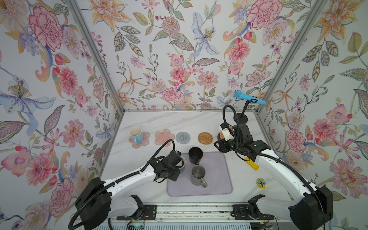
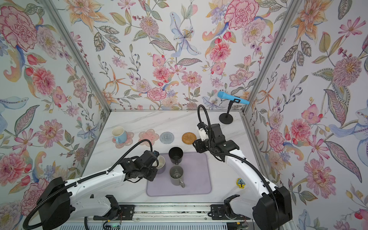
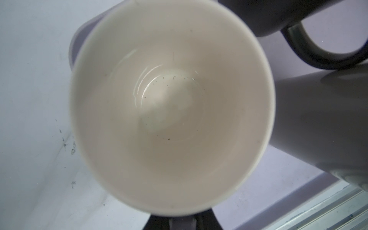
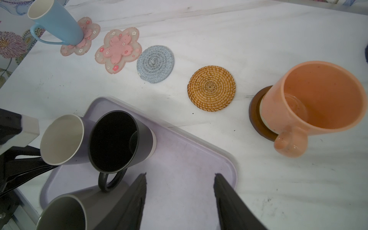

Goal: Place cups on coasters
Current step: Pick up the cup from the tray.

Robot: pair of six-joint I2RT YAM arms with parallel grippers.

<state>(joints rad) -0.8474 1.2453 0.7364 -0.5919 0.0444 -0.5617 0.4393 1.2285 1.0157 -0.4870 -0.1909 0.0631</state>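
My left gripper is shut on the purple-grey cup at its near side, over the left edge of the lilac mat. The cup's cream inside fills the left wrist view. A black cup and a grey cup stand on the mat. The light blue cup sits on a pink flower coaster. The other flower coaster, grey ringed coaster and woven tan coaster are bare. The peach cup rests on the dark brown coaster. My right gripper hangs open and holds nothing, over the mat's far right corner.
A blue microphone on a black stand is at the back right corner. A yellow block and a small tree-shaped piece lie right of the mat. Flowered walls close in three sides.
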